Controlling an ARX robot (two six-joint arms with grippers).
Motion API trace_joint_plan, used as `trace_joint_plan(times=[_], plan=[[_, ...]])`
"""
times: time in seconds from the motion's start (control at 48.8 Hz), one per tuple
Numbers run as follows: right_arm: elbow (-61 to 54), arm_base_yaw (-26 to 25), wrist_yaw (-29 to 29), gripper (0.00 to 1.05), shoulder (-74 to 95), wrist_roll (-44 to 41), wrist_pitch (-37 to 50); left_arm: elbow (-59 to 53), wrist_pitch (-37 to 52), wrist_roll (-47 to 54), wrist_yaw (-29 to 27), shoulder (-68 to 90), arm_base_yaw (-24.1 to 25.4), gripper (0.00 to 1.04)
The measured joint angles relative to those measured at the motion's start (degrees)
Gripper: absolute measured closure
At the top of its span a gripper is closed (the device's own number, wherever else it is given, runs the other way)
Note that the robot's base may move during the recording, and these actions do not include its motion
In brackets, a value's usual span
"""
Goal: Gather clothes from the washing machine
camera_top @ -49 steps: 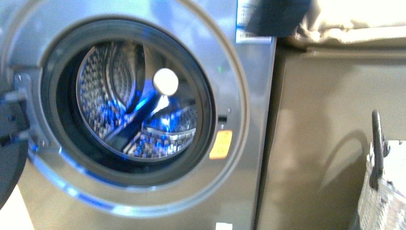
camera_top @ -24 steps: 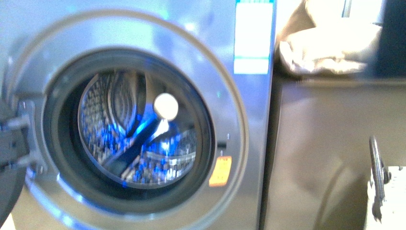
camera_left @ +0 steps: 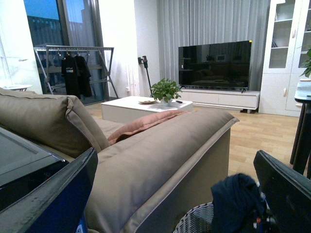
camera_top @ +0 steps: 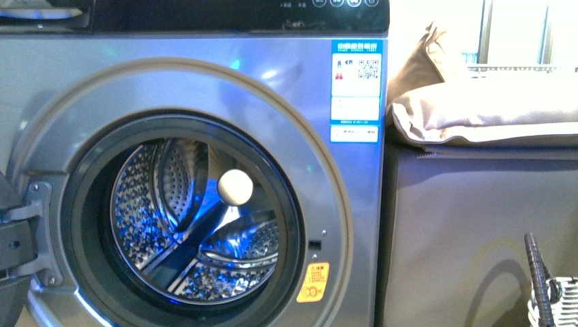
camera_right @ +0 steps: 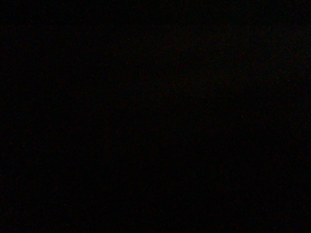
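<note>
The grey washing machine (camera_top: 204, 75) fills the front view, its round porthole open onto a perforated steel drum (camera_top: 194, 221) lit blue, with no garment showing inside. The door hinge (camera_top: 37, 235) sits at the left edge. In the left wrist view the dark navy clothes (camera_left: 238, 199) hang over the rim of a woven basket (camera_left: 197, 222), close to one finger. My left gripper (camera_left: 177, 194) is open, its dark fingers (camera_left: 286, 191) spread wide above the basket with nothing between them. The right wrist view is dark.
A beige sofa (camera_top: 477, 218) stands right of the machine, with cushions (camera_top: 477, 112) on top. The basket's dark handle (camera_top: 542, 283) shows at the lower right. Beyond the sofa back (camera_left: 160, 160) lie a coffee table (camera_left: 141, 104), a television (camera_left: 214, 65) and wooden floor.
The front view has tilted upward: the machine's control panel and whole energy label have come into view, and the basket has dropped lower in the picture. The blur has cleared.
</note>
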Motion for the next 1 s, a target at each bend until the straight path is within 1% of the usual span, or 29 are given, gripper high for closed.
trace_joint_plan(times=[0.082,0.164,0.184,0.246,0.307,0.369,0.389,0.451,0.717,0.82,0.902,1.004], plan=[[-2.69,-0.11,0.42,0.63,3.52,0.33,-0.81,0.00,0.00,0.00,0.00,0.00,0.00,0.07],[-5.42,-0.11,-0.48,0.49,5.22,1.95,-1.60,0.00,0.00,0.00,0.00,0.00,0.02,0.07],[-5.68,-0.11,-0.61,0.47,5.22,2.19,-1.75,0.00,0.00,0.00,0.00,0.00,0.00,0.07],[-6.69,0.33,-0.83,0.33,5.01,3.65,-2.54,0.00,0.00,0.00,0.00,0.02,0.00,0.07],[-6.69,0.92,-0.37,0.22,4.28,4.59,-2.54,0.00,0.00,0.00,0.00,0.00,0.02,0.07],[-6.71,1.75,-0.09,0.07,2.21,6.29,-1.99,0.02,0.00,0.02,0.00,0.00,0.02,0.07],[-6.71,2.01,-0.04,0.06,1.25,6.99,-1.73,0.00,0.00,0.02,0.00,0.00,0.02,0.07],[-6.71,2.54,-0.13,0.08,-1.11,7.89,-1.25,0.00,0.00,0.00,0.02,0.00,0.00,0.07],[-3.78,4.92,0.39,0.08,-9.86,13.27,-1.46,0.00,0.00,0.00,0.00,0.00,0.00,0.07],[-1.16,5.40,3.58,0.08,-10.49,13.51,-3.80,0.00,0.00,0.02,0.00,0.00,0.00,0.07],[0.09,5.46,6.45,0.08,-10.08,12.52,-3.96,0.02,0.00,0.00,0.00,0.00,0.00,0.07],[1.01,5.86,9.42,0.08,-9.55,7.93,-3.89,0.00,0.00,0.00,0.00,0.00,0.00,0.07]])
